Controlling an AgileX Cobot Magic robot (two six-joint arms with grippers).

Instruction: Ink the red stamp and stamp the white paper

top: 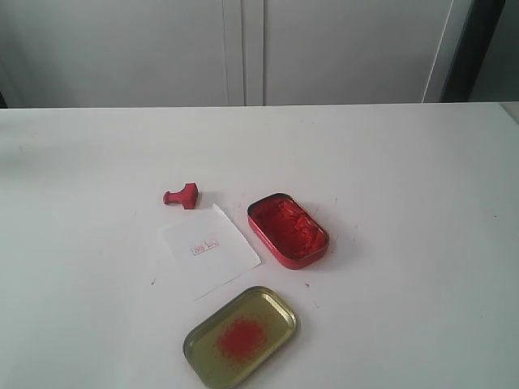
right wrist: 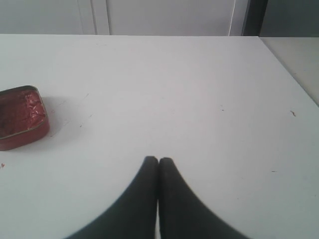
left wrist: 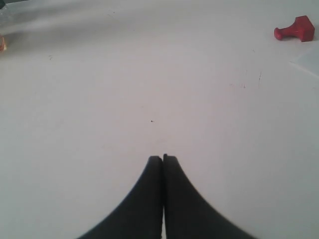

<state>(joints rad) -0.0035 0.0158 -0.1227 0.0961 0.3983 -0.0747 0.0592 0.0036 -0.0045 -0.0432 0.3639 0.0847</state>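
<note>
The red stamp lies on its side on the white table, just beyond the far left corner of the white paper. The paper carries a small red imprint near its middle. In the left wrist view the red stamp shows far off, with a corner of the white paper near it. My left gripper is shut on nothing over bare table, well away from the stamp. My right gripper is also shut and empty. Neither gripper appears in the exterior view.
A red oblong tin of red ink paste sits right of the paper and shows as the tin in the right wrist view. Its gold lid with a red smear lies near the front edge. The table's right edge is close.
</note>
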